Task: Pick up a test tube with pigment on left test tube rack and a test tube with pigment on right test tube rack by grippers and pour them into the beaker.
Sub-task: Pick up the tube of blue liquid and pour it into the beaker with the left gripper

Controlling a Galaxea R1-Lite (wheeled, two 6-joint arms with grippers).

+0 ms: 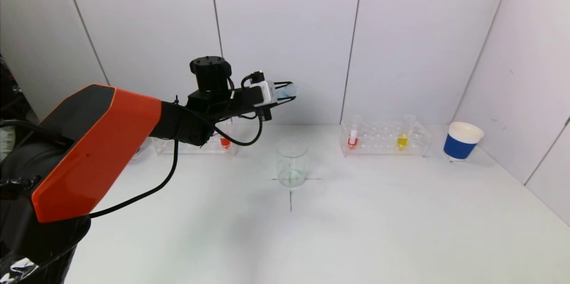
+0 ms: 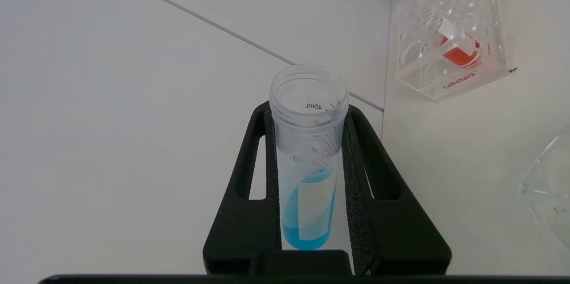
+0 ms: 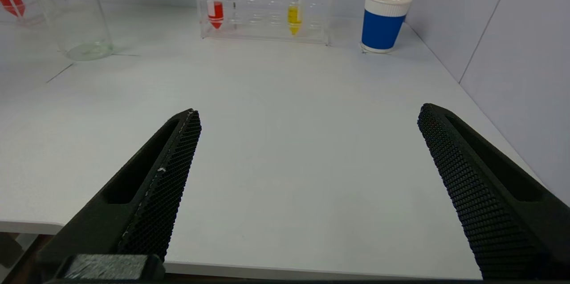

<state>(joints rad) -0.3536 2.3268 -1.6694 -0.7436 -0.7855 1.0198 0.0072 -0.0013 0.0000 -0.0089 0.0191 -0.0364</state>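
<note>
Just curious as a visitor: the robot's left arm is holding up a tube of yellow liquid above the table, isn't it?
Not quite. The tube clamped in the left end effector holds blue liquid, not yellow, as the left wrist view shows. The yellow tube stands in the right rack. The rest is right: the left arm holds it up above the table.

The left arm [image 1: 95,141] has an orange shell over black joints, a black cable looping beneath, and a round black wrist motor. The fingers [image 3: 151,195] are black, slotted, and faced with honeycomb-textured pads.
</note>
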